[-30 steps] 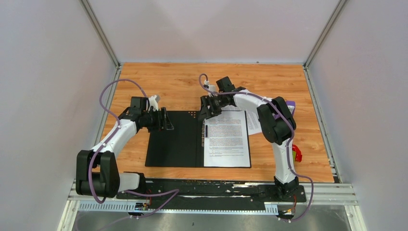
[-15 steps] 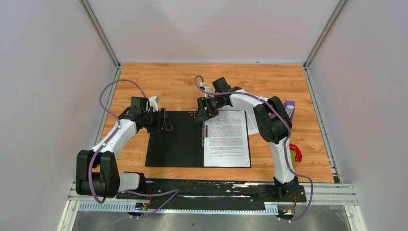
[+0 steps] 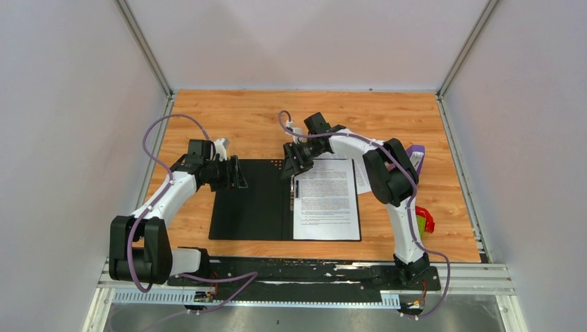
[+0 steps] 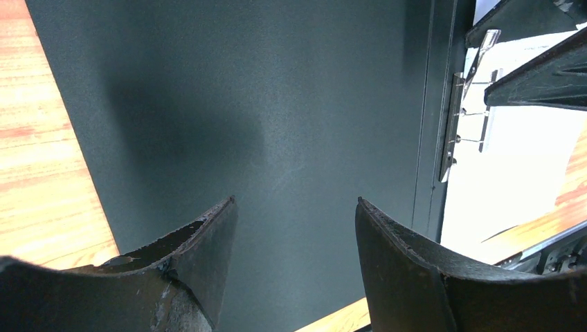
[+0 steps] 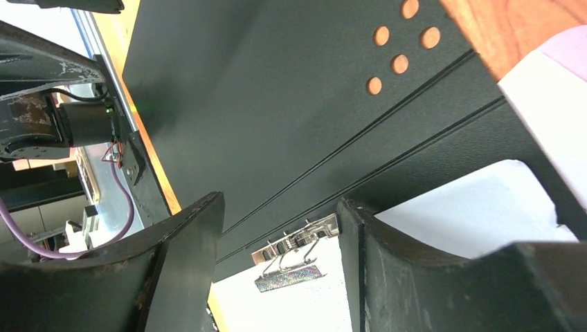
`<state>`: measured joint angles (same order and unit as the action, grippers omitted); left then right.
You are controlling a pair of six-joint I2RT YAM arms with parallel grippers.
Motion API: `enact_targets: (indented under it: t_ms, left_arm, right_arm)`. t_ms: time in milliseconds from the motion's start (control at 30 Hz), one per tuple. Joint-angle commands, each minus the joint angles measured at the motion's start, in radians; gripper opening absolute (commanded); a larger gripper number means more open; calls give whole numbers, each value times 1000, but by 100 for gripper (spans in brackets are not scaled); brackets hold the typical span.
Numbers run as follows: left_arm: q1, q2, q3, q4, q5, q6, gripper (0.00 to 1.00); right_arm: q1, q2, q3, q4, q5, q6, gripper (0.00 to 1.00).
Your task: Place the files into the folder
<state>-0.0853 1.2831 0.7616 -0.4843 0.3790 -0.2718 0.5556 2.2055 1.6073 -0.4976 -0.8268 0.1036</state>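
Observation:
The folder lies open and flat, black inside up. One printed white sheet lies on its right half, beside the metal spring clip at the spine. A second sheet sticks out behind it, partly under the right arm. My left gripper is open and empty, low over the bare left half of the folder. My right gripper is open and empty over the far end of the spine, near the punched holes. In the right wrist view its jaws stand either side of the clip.
A purple-pink flat object lies at the right, mostly hidden by the right arm. A small red and green object sits near the table's right front. Wooden tabletop surrounds the folder, with grey walls on three sides.
My right gripper has shifted slightly left and nearer, toward the folder's spine. The left arm, folder and sheets have not moved.

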Motion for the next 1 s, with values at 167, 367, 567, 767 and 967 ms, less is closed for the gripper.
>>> enact_targets:
  t_ms: [167, 367, 567, 767, 967]
  left_arm:
    - [-2, -26, 15, -2, -17, 27, 70]
    - [-1, -32, 14, -4, -20, 25, 70]
    - [-2, -33, 16, -6, -17, 25, 70]
    - [-2, -36, 15, -8, -14, 28, 70]
    - [-2, -36, 15, -5, -10, 28, 70]
  right_arm:
    - [25, -109, -45, -30, -72, -89, 61]
    - [35, -194, -124, -36, -65, -100, 61]
    - [44, -269, -189, -10, -60, -76, 60]
    - [60, -304, -219, -17, 94, 29, 53]
    - [89, -325, -247, -9, 175, 104, 41]
